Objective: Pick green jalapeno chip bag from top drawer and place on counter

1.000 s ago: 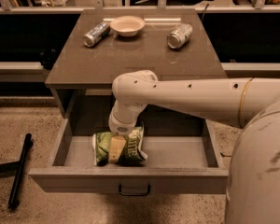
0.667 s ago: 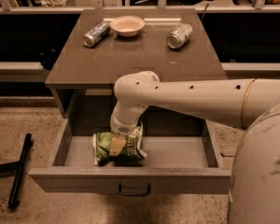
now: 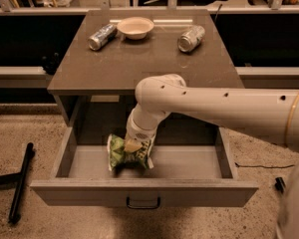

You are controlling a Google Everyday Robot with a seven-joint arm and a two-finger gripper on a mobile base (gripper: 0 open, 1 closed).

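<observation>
The top drawer is pulled open below the counter, with its dark handle at the front. The green jalapeno chip bag lies in the drawer, left of the middle, and its foil is crumpled in at the centre. My white arm reaches in from the right and points down into the drawer. My gripper is closed on the middle of the bag, and the wrist hides part of the bag. The bag looks to be at or just above the drawer floor.
Two silver cans lie on their sides at the back of the counter, with a pale bowl between them. A black pole lies on the floor at the left. A pale metal rail runs behind the cabinet.
My arm has shifted slightly right and up. The bag sits a little higher and looks more crumpled around the gripper than one second ago.
</observation>
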